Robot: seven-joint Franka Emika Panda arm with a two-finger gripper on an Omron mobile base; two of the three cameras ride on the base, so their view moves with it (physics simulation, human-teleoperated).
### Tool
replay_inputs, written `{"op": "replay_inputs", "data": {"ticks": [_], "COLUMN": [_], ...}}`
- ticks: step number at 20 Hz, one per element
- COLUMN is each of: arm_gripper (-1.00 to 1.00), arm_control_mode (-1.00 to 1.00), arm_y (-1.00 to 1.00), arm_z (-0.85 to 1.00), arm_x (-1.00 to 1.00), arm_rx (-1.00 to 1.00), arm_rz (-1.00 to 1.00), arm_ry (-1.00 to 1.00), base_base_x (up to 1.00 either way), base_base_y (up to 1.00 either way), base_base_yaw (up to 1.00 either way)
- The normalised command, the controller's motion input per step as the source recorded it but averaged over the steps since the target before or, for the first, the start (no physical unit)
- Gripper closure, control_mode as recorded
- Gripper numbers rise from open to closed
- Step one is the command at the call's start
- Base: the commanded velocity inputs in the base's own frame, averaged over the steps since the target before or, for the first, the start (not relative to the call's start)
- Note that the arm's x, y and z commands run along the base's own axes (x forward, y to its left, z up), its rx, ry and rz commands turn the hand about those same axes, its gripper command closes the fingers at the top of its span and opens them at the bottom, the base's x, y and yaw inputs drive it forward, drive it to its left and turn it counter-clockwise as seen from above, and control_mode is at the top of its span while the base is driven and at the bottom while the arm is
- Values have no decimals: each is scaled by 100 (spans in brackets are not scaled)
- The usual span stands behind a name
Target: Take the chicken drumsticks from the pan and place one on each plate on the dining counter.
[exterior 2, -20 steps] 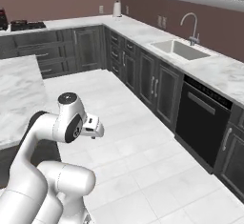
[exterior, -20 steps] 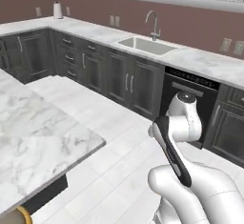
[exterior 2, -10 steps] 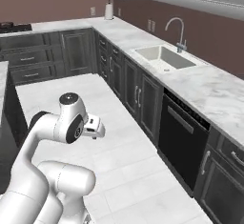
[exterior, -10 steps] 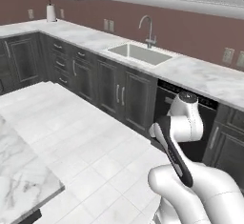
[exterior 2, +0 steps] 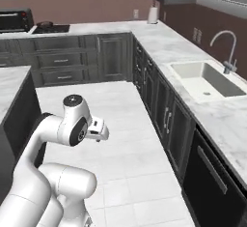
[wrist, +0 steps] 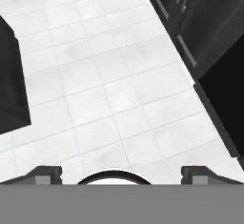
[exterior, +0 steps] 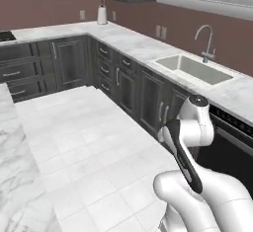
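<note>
My gripper [wrist: 122, 173] hangs open over bare floor tiles, its two dark fingertips [wrist: 45, 172] wide apart with nothing between them. In the right base view the hand [exterior 2: 99, 133] is tucked close to the folded arm, well above the floor. A corner of the dining counter [exterior: 14, 176] lies at the left, its marble top [exterior 2: 11, 82] sitting on a dark base [wrist: 10, 85]. Far off on the stove sits a small dark round thing that looks like the pan [exterior 2: 45, 24]. The drumsticks are too small to make out. The plates are out of view.
Dark cabinets under marble tops run along the right and back walls, with a sink [exterior 2: 205, 78] and faucet [exterior: 207, 41]. A black dishwasher front [exterior 2: 210, 180] is at the near right. A toaster oven [exterior 2: 14, 20] stands by the stove, and a paper towel roll [exterior: 102, 15] in the corner. White tiled floor [exterior: 89, 142] lies between.
The whole picture has shifted as the base moves: the sink has slid right, the corner cabinets and stove have come into view. The arm keeps its folded pose and the gripper stays open.
</note>
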Motion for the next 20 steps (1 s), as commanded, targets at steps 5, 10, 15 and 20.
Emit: {"op": "replay_inputs", "data": {"ticks": [5, 10, 15, 20], "arm_gripper": [-100, -100, -100, -100], "arm_control_mode": [100, 100, 100, 100], "arm_y": [0, 0, 0, 0], "arm_z": [0, 0, 0, 0], "arm_x": [0, 0, 0, 0], "arm_rx": [0, 0, 0, 0], "arm_rz": [0, 0, 0, 0], "arm_ry": [0, 0, 0, 0], "base_base_x": [100, 100, 100, 100], "base_base_y": [-12, -4, 0, 0], "base_base_yaw": [36, 26, 24, 20]}}
